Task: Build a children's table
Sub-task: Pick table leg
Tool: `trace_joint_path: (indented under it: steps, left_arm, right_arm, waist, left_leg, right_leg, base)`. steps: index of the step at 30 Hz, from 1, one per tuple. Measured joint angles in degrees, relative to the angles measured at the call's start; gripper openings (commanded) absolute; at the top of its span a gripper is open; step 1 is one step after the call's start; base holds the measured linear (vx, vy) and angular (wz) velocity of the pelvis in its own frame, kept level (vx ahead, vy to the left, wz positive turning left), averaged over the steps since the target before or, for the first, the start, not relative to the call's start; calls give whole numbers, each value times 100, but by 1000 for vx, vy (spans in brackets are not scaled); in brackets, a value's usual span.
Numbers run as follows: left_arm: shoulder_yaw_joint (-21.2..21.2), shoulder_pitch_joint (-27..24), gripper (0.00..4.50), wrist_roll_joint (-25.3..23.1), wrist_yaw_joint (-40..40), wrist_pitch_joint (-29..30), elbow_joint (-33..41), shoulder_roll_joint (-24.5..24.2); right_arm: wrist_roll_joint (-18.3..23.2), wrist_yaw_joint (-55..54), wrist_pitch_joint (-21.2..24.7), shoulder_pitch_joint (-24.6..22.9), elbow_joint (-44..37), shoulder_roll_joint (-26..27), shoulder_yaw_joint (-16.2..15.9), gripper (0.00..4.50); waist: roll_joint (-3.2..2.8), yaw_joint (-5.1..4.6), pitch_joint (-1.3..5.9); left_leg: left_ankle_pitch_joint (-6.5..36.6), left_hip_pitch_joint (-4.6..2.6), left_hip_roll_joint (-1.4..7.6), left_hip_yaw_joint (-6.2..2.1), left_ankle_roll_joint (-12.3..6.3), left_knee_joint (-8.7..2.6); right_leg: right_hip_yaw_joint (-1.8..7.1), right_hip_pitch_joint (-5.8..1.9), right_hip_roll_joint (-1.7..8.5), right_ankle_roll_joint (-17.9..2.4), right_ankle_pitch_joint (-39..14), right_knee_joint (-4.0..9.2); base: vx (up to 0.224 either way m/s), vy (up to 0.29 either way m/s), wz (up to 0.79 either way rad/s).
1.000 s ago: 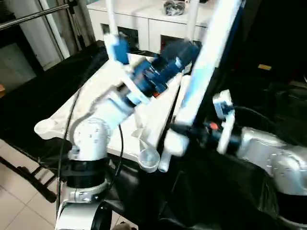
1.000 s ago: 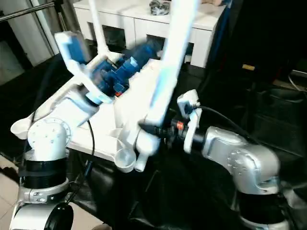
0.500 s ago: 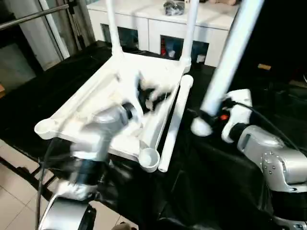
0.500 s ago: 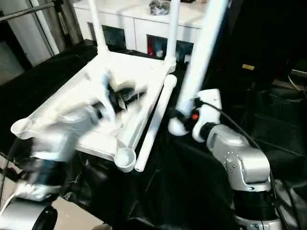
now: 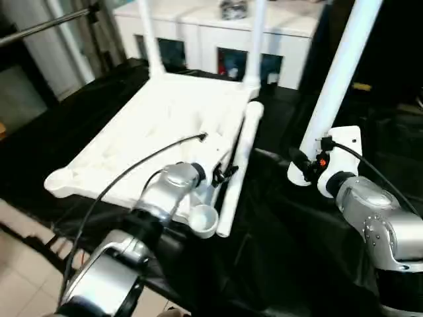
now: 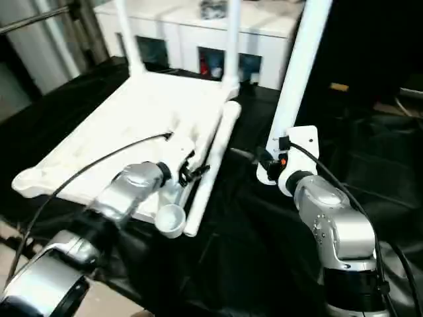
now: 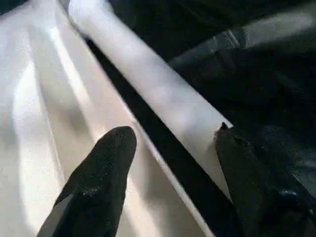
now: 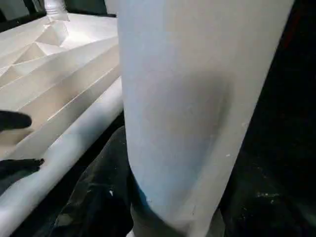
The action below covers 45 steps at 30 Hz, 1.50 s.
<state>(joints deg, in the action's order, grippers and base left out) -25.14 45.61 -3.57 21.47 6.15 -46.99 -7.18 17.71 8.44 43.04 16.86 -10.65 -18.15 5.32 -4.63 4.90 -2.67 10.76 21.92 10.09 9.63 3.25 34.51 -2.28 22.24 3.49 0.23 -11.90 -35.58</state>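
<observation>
Fingers of the right gripper [image 5: 299, 166] were closed on the low end of a white leg [image 5: 337, 79]. This leg stood almost upright, with its long axis leaning a little to the right as it rose out of the top of the picture. The left gripper [image 5: 225, 173] was parted about halfway and held nothing. One black finger [image 7: 101, 173] was over the tabletop edge and the other beside a loose leg [image 5: 238, 165].

That loose leg lay flat on the cloth along the right edge of the tabletop [image 5: 152, 125], touching it or nearly so, with its long axis running from the near corner socket [image 5: 203, 220] away toward the far side. The tabletop lay with its ribbed underside up. Two more legs [image 5: 149, 39] stood upright in the far corner sockets.

Everything rested on a black cloth [image 5: 277, 257] covering the work surface. Behind it stood a white cabinet [image 5: 198, 39] with glass doors, and pale floor tiles [image 5: 20, 284] showed at the near left.
</observation>
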Motion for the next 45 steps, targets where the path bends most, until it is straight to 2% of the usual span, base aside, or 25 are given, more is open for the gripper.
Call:
trace_joint_path:
  steps: [5, 13, 20, 25, 29, 33, 35, 38, 41, 45]
  left_arm:
    - [-248, 292, 303, -615, -213, -496, -541, 14]
    - [-477, 556, 303, -1065, -362, -879, -1004, 69]
    - [-797, 644, 303, -1512, -41, -975, -1254, 159]
    - [-876, 793, 303, -1693, -99, -1129, -1537, 272]
    - [-665, 797, 303, -1578, -128, -1250, -1629, 496]
    - [-114, 799, 303, -985, 34, -1358, -1573, 878]
    - [36, 826, 303, -826, 24, -1360, -1507, 919]
    - [60, 868, 303, -846, -73, -1386, -1509, 777]
    - [82, 824, 303, -911, -126, -1393, -1509, 409]
    - [421, 561, 303, -827, -64, -1392, -1335, 96]
  right_arm:
    - [-22, 11, 3, -15, -47, -47, -2, 190]
    - [-61, 29, 4, -14, -48, -51, -20, 190]
    - [-157, 74, 4, -16, -49, -62, -84, 190]
    - [-186, 74, 4, -18, -50, -77, -84, 190]
    - [-189, 78, 4, -18, -50, -79, -83, 190]
    - [-232, 82, 4, -18, -50, -76, -80, 190]
    - [-215, 95, 7, -29, -73, -59, -67, 190]
    - [-58, 236, 114, -98, -239, -55, -9, 190]
    - [183, 484, 180, -177, -411, -45, -53, 190]
    - [195, 524, 178, -176, -439, -13, -70, 190]
  waist:
    - [-12, 6, 7]
    - [-12, 14, 7]
    - [-23, 14, 14]
    - [-52, 13, 27]
    - [-58, 31, 23]
    - [-59, 22, 23]
    - [-61, -1, 24]
    - [-68, -28, 25]
    - [-69, -57, 24]
    - [-60, -35, 19]
  left_leg:
    - [-5, 1, 0, 0, -10, 0]
    - [-9, 4, -1, 0, -18, 1]
    - [-10, 3, -1, 1, -19, 1]
    - [-16, 1, -2, 1, -27, 0]
    - [-21, 8, -6, 2, -34, 1]
    - [-18, 17, -8, 4, -43, 0]
    - [-17, 16, -8, 6, -47, -1]
    - [-19, 10, -6, 6, -47, -7]
    - [-21, 9, -1, 4, -49, -8]
    - [-19, 18, -4, 5, -47, -7]
  right_leg:
    - [-1, 0, 1, 0, 0, 1]
    - [-2, 0, 2, -3, 2, 1]
    - [-3, -1, 2, -3, 2, 1]
    - [-3, -2, 4, -6, 6, 1]
    - [-6, -3, 10, -5, 9, 4]
    - [-8, -2, 14, -7, 20, 25]
    - [-8, -2, 14, -6, 20, 27]
    - [-7, -1, 10, -6, 20, 27]
    - [-8, 0, 3, -5, 20, 28]
    - [-7, -1, 8, -5, 22, 38]
  base:
    - [0, 0, 0]
    - [0, 0, 0]
    - [0, 0, 0]
    - [0, 0, 0]
    - [0, 0, 0]
    - [0, 0, 0]
    - [0, 0, 0]
    - [0, 0, 0]
    - [0, 0, 0]
    - [0, 0, 0]
